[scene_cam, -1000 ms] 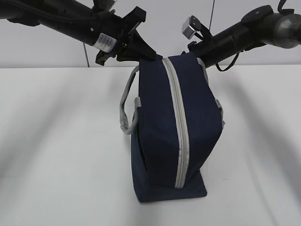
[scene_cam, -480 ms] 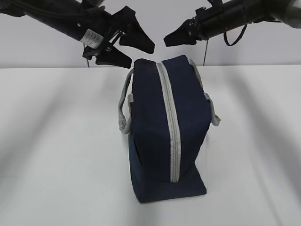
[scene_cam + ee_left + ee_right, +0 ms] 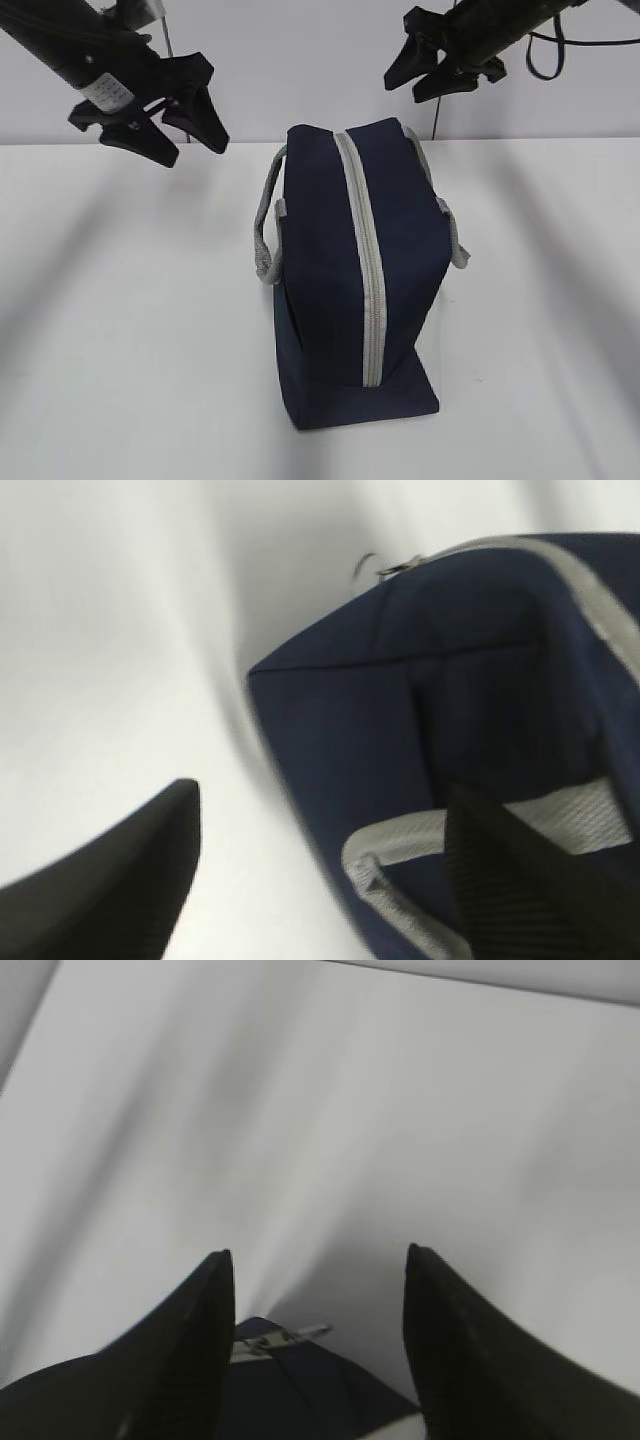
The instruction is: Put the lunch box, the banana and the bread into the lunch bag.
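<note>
The navy-blue lunch bag (image 3: 355, 270) stands on the white table, its grey zipper (image 3: 362, 260) shut along the top and a grey handle (image 3: 264, 235) hanging on each side. My left gripper (image 3: 180, 130) is open and empty, up to the bag's left. My right gripper (image 3: 428, 75) is open and empty, above the bag's far right end. In the left wrist view the bag (image 3: 450, 730) and a handle (image 3: 400, 835) lie between the open fingers. In the right wrist view the bag's end with the metal pull (image 3: 290, 1336) shows below. The lunch box, banana and bread are out of view.
The white table (image 3: 130, 300) spreads on both sides of the bag. A pale wall stands behind, with thin cables running down it.
Both grippers have let go of the bag's far end, opened, and drawn outward, the right one also up. The bag has settled upright on the table.
</note>
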Motion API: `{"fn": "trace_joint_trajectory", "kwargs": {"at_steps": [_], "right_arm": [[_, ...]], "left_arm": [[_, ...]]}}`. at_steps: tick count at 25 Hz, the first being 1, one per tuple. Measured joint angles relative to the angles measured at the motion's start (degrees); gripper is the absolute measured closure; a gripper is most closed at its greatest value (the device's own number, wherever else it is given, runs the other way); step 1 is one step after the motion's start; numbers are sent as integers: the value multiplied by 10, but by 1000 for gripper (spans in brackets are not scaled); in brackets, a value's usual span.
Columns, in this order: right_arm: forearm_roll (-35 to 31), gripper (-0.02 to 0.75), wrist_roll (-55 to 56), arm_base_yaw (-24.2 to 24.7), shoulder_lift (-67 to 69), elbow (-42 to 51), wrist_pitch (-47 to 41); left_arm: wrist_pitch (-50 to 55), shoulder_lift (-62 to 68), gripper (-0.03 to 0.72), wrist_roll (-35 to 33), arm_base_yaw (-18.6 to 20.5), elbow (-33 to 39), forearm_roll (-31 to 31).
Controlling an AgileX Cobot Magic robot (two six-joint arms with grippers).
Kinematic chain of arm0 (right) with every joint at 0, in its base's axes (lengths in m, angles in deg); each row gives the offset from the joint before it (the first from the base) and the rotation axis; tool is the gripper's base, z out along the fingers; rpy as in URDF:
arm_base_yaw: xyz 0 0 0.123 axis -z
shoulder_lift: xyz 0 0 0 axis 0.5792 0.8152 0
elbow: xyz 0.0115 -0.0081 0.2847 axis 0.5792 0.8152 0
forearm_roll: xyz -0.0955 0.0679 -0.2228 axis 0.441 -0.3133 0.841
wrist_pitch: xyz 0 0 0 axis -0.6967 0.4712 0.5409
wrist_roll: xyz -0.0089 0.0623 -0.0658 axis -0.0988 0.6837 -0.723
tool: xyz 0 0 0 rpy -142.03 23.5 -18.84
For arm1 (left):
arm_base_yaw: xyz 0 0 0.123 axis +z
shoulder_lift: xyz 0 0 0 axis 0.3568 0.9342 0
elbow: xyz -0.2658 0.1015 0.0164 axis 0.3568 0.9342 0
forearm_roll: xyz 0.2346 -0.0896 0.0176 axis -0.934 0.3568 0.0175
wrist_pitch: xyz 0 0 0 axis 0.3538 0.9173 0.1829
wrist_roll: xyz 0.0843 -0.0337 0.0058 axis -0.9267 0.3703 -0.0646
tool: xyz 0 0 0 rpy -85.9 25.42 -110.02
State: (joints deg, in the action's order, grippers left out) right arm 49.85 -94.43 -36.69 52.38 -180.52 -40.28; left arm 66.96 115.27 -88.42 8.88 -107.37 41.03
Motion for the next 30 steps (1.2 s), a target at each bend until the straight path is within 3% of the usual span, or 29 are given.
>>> {"fn": "trace_joint_trajectory", "kwargs": {"at_steps": [4, 8, 17, 23, 30], "right_arm": [[129, 335, 135, -10, -45, 31, -2], [167, 335, 166, -25, -94, 94, -4], [274, 336, 202, -64, -235, 256, -6], [368, 335, 236, -129, -361, 376, -7], [383, 335, 247, -172, -509, 563, 0]], "left_arm": [[2, -37, 181, 68, -2, 16, -93], [8, -79, 181, 103, -2, 52, -145], [-1, -193, 181, 113, -2, 208, -202], [-36, -287, 188, 115, -2, 331, -217], [-49, -424, 194, 115, -2, 437, -229]]}}
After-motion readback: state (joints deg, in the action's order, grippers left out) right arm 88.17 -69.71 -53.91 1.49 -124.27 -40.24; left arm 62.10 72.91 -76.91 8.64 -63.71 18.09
